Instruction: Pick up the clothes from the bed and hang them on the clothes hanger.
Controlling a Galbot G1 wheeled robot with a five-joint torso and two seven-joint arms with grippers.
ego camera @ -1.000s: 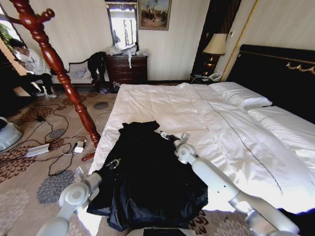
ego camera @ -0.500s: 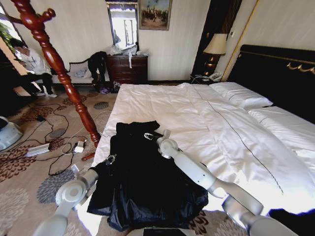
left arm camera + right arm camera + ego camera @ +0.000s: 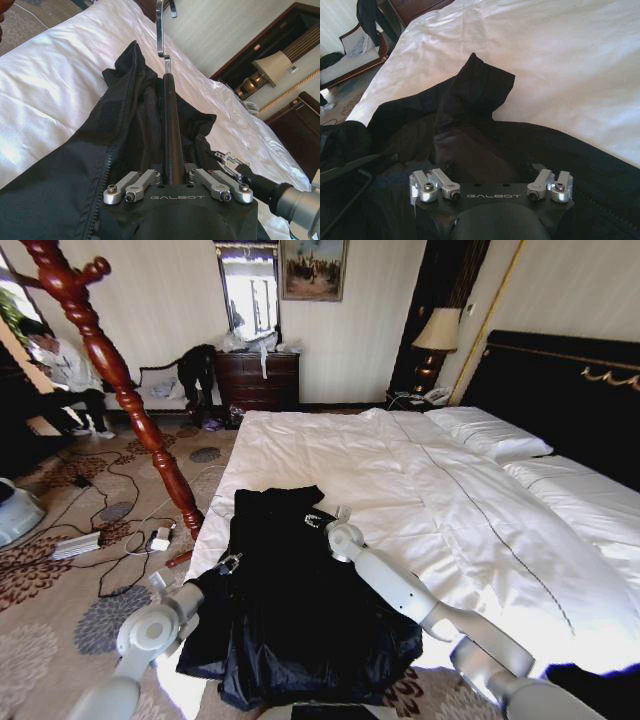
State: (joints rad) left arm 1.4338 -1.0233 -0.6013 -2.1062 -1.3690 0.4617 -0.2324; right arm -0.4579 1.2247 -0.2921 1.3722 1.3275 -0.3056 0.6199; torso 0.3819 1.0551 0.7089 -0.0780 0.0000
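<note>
Long black coat-like garment (image 3: 300, 600), slightly shiny, crumpled, lies on smooth white bed sheet (image 3: 400, 470) near foot edge. My right tool (image 3: 318, 519) on collar, my left tool (image 3: 229, 565) at zipper edge; left holds the clothes hanger, right holds nothing.

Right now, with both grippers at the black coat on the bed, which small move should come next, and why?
Probably lower the right gripper a little onto the collar end of the clothes. It sits over that end, the left gripper is at the coat's left edge, and the coat lies flat on the bed, unlifted, with the clothes hanger in the left gripper.
</note>
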